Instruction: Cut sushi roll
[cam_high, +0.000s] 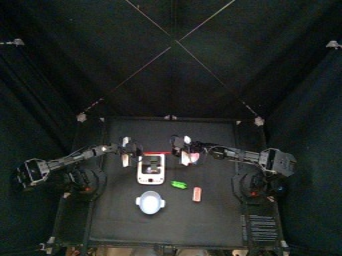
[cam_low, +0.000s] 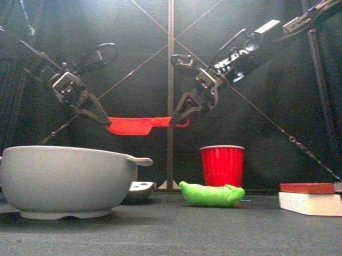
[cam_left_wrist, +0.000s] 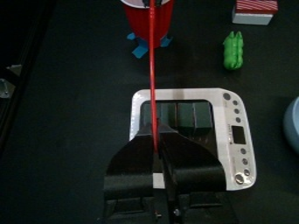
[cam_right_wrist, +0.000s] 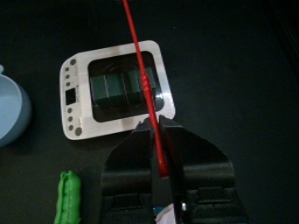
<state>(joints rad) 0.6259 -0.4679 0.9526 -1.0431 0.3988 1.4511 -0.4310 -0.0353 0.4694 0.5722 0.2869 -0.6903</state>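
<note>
Both arms hang above the table's middle with a red knife (cam_low: 138, 125) held level between them. The left gripper (cam_low: 94, 112) is clamped on one end of it, the right gripper (cam_low: 183, 112) on the other. From each wrist camera the knife shows edge-on as a thin red line running out from between closed fingers (cam_left_wrist: 149, 166) — the same on the right (cam_right_wrist: 163, 171).

Below lies the white toy cooktop, with a row of round buttons and a dark display along one edge. On it sit dark pieces (cam_left_wrist: 187, 118) — probably the sushi roll, though no reddish spot can be made out. The knife's line crosses over them in both wrist views.

Around the cooktop: a red cup (cam_low: 223, 165), a green piece (cam_low: 211, 194), a grey bowl (cam_low: 60, 180) and a red-and-white block (cam_low: 310, 197). No writing is legible anywhere.
</note>
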